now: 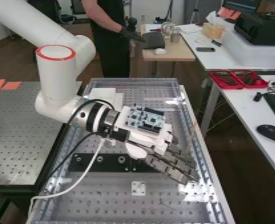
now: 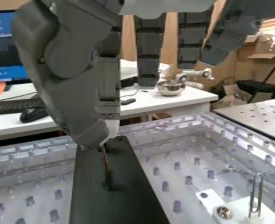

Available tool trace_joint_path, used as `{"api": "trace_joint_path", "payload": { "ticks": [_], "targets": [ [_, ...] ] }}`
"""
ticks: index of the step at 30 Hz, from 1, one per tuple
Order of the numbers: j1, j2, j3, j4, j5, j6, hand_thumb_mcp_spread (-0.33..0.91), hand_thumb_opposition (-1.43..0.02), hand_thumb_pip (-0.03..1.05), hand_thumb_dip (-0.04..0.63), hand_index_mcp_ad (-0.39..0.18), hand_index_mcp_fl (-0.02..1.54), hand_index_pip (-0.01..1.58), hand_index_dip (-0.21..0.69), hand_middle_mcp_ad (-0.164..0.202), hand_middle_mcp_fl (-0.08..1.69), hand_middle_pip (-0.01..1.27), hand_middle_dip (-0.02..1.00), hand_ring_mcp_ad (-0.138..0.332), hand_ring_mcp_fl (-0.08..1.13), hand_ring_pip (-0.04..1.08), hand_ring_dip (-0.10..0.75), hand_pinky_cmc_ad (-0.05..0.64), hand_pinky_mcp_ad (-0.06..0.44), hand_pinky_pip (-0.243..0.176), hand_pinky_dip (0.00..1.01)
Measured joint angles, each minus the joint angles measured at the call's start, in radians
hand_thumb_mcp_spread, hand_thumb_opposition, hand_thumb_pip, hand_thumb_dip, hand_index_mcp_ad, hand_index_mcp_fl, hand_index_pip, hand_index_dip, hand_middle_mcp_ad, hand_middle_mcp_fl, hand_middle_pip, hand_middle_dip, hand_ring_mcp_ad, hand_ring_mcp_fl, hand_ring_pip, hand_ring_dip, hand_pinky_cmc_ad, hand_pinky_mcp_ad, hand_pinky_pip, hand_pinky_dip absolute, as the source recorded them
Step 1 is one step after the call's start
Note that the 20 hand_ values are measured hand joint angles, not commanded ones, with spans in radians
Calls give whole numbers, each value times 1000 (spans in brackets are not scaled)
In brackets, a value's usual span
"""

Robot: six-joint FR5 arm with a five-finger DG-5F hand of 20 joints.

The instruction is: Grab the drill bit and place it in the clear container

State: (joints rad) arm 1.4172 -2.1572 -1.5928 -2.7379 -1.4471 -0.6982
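Note:
In the high view the hand (image 1: 166, 161) is low over the clear-walled, perforated bench top (image 1: 104, 200), with its fingers slanting to the lower right. In the wrist view, the hand (image 2: 78, 95) has its thumb and one finger brought together at their tips, pinching the upper end of the thin, copper-coloured drill bit (image 2: 106, 159). The bit hangs or stands nearly upright over the black bar (image 2: 114, 205), its lower end close to a dark spot there. Whether that end is inside a hole I cannot tell. The other fingers hang straight, apart from the bit.
A white plate (image 2: 237, 212) with a metal loop lies near the black bar. Beside the bench stands a white side table (image 1: 247, 115) with red trays (image 1: 235, 80) and a black mouse (image 1: 272, 133). A perforated grey table (image 1: 18, 145) adjoins the other side.

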Motion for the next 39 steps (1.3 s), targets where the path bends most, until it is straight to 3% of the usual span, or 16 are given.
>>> {"api": "trace_joint_path", "payload": {
  "ticks": [39],
  "targets": [
    [-6,-31,35,-20,-13,-2,483,-871,585,283,-173,527,1136,202,54,283,119,220,197,80,113,59,335,150,-70,138]
  ]
}}
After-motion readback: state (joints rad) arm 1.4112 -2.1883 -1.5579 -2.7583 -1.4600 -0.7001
